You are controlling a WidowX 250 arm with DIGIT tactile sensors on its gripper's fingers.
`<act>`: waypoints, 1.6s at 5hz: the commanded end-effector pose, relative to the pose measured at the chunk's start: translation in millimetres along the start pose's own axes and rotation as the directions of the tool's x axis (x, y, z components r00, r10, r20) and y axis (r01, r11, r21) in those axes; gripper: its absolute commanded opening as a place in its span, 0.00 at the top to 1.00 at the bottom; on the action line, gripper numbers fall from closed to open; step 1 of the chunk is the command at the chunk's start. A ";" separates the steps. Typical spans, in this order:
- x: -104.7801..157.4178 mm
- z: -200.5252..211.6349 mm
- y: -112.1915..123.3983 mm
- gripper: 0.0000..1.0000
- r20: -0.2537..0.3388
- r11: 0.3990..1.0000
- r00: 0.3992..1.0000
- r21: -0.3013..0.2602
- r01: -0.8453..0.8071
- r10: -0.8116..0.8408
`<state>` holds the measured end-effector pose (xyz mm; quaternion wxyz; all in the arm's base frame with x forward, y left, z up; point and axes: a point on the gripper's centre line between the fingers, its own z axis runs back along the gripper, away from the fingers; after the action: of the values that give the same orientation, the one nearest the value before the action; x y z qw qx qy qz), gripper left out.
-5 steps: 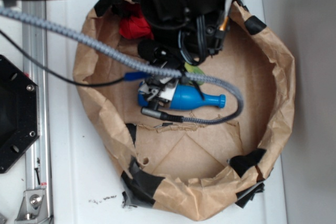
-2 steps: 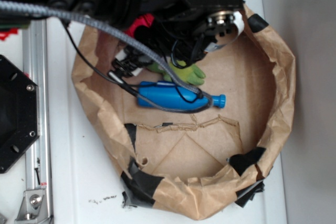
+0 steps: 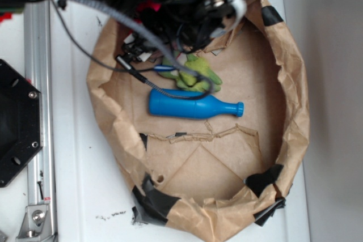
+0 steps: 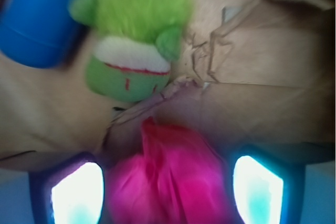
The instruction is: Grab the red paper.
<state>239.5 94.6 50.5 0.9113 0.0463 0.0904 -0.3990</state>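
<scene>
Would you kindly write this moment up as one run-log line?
phase: pre-grasp | hand: open, straddling red paper | neighbours: green plush toy, blue bottle | site: brown paper wall enclosure | grasp: not closed

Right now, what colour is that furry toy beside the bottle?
Bright green plush toy with a white and red mouth, clearest in the wrist view.

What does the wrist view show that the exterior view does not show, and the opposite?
Only the wrist view shows the tool open around the red paper, and the green plush toy's face. Only the exterior view shows the whole brown paper wall, its black tape and the whole blue bottle. Both show toy, bottle and some red paper.
</scene>
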 end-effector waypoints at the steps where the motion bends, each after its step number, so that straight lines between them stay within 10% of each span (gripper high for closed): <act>1: -1.7 -25.7 -4.2 0.00 0.029 1.000 1.000 0.013 0.002 -0.002; 2: -16.2 -43.1 3.3 0.00 -0.025 0.998 0.998 -0.005 -0.058 0.057; 3: -31.8 -42.3 17.5 1.00 0.019 0.985 0.985 -0.017 -0.171 0.172; 4: -30.5 -33.8 15.9 1.00 0.015 0.981 0.981 0.000 -0.193 0.193; 7: 38.8 83.3 -27.1 1.00 0.252 0.987 0.956 0.019 -0.163 0.153; 8: 51.4 105.6 -34.6 1.00 0.361 0.969 0.900 -0.100 -0.225 0.245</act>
<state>256.8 16.8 117.6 0.9584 -0.0595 -0.0416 -0.2759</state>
